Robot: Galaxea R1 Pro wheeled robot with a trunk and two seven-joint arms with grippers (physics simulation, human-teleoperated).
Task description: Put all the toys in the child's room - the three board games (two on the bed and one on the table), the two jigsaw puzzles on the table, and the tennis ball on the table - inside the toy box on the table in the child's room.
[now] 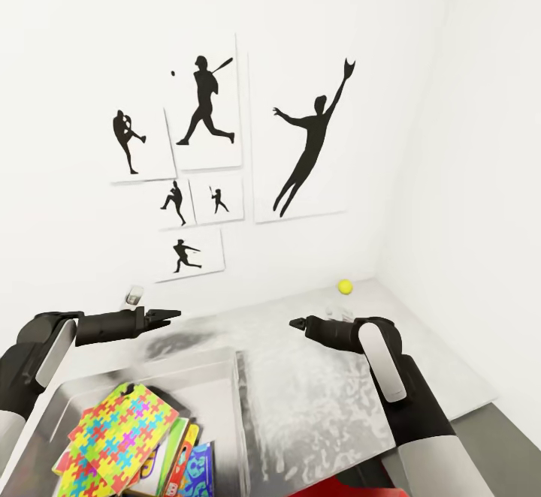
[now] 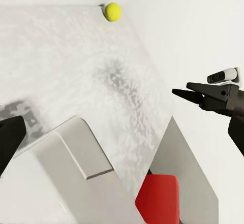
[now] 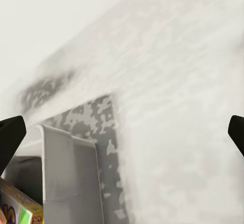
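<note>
Faced a white wall (image 1: 90, 46) hung with baseball silhouettes (image 1: 300, 144). Stood over the desk (image 1: 315, 377), its pale top running back to that wall, closed in by a side wall at the far right and dropping off at an open edge nearer on the right.

Found the toy box (image 1: 150, 373) at the near left of the desk, already loaded: jigsaw puzzles (image 1: 113, 429) on top, board games (image 1: 184, 459) tucked under and beside them. Could not count the games.

Held the left gripper (image 1: 169, 315) above the box's far rim, jaws released and empty. Held the right gripper (image 1: 297, 323) over bare desk just right of the box, jaws spread wide, nothing between them.

Saw the tennis ball (image 1: 345, 286) far back in the corner, close to both walls and well apart from either gripper. Judged it the one toy visibly outstanding.

Reckoned the reach the main hazard:
- Could knock the ball rolling with a fingertip arriving off-centre, then lose it along the wall or off the open right edge.
- Could squirt it out of a hasty squeeze, being round and smooth.
- Could scrape a wall, with little room behind and beside the ball.

Had plenty of clear desk between right gripper and ball for a straight approach, and free room above the box for the drop.
</note>
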